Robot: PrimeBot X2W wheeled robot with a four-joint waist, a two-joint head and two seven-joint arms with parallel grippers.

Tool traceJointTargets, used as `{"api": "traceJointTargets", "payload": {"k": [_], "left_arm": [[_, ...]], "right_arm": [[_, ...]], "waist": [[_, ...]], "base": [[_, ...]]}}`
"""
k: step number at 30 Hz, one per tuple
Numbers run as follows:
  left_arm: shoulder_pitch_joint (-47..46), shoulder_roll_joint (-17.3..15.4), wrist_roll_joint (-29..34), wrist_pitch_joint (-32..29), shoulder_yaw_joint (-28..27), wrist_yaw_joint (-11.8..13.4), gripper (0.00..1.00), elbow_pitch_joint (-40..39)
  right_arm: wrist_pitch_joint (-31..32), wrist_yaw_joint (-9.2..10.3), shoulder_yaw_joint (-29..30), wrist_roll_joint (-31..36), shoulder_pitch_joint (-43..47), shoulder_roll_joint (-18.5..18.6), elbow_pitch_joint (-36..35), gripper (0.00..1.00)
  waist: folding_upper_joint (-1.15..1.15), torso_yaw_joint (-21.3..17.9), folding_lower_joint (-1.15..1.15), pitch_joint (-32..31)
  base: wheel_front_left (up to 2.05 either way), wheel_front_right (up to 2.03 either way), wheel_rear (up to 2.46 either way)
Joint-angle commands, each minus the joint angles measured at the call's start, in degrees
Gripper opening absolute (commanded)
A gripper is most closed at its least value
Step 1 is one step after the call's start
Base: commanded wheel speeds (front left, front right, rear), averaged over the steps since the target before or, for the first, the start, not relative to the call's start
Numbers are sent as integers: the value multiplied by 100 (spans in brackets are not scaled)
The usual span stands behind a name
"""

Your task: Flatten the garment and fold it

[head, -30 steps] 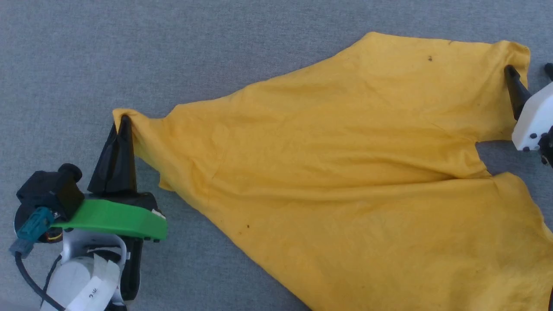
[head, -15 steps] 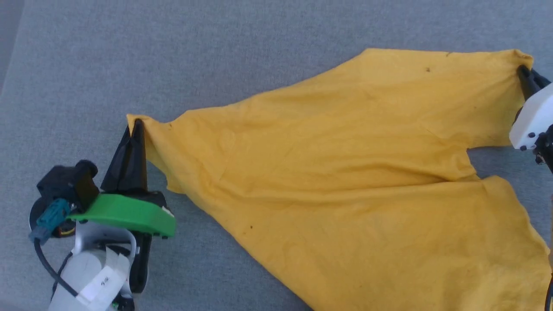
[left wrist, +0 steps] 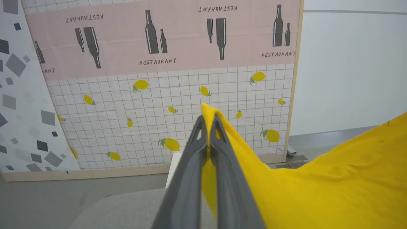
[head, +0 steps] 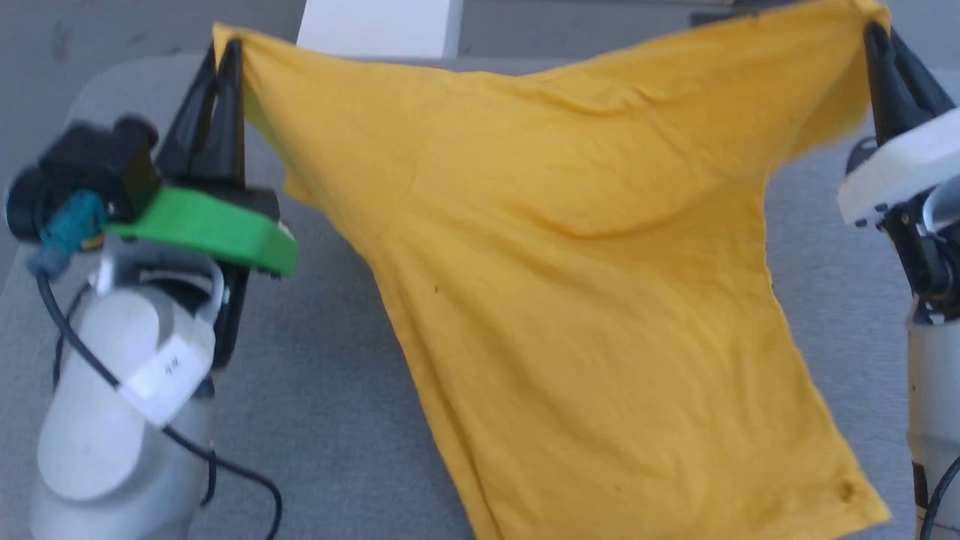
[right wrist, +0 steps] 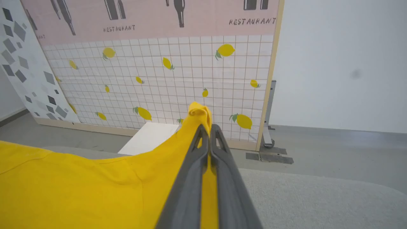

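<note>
The garment (head: 592,285) is a plain yellow T-shirt hanging stretched between my two grippers above the grey table, its lower part draping down toward the front right. My left gripper (head: 229,52) is shut on its upper left corner, and yellow cloth pokes out past the tips of that gripper (left wrist: 208,119) in the left wrist view. My right gripper (head: 874,37) is shut on the upper right corner; a bunched tuft of the garment (right wrist: 199,111) sticks out beyond the tips of that gripper (right wrist: 208,127) in the right wrist view. No print shows on this side.
The grey padded table (head: 330,420) lies below the cloth. A white box (head: 379,26) stands beyond its far edge. A patterned panel (left wrist: 178,95) with lemons and bottles stands on the floor behind, next to a plain white wall (right wrist: 343,63).
My right gripper has shut on the right corner of the garment. Both arms have lifted the shirt off the table, and the head camera has tilted upward.
</note>
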State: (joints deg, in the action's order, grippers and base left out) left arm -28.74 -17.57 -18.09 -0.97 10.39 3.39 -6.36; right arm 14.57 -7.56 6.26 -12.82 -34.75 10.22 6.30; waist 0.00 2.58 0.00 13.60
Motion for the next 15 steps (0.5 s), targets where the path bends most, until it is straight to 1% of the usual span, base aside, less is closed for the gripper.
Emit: {"api": "traceJointTargets", "payload": {"k": [1, 8, 15], "left_arm": [[-384, -48, 27, -121, 25, -79, 0, 81], [-1079, -79, -173, -558, 38, -215, 0, 208], [-1498, -31, -547, -1146, 54, -308, 0, 218]], "right_arm": [[-34, 8, -170, -112, -214, 9, -126, 0], [189, 8, -619, -397, -698, 58, -445, 0], [703, 8, -872, -682, -1086, 99, -564, 0]], "waist": [[0, -611, 0, -750], [0, -962, 0, -1271], [0, -1153, 0, -1601]], "base": [[0, 0, 0], [0, 0, 0], [0, 0, 0]]}}
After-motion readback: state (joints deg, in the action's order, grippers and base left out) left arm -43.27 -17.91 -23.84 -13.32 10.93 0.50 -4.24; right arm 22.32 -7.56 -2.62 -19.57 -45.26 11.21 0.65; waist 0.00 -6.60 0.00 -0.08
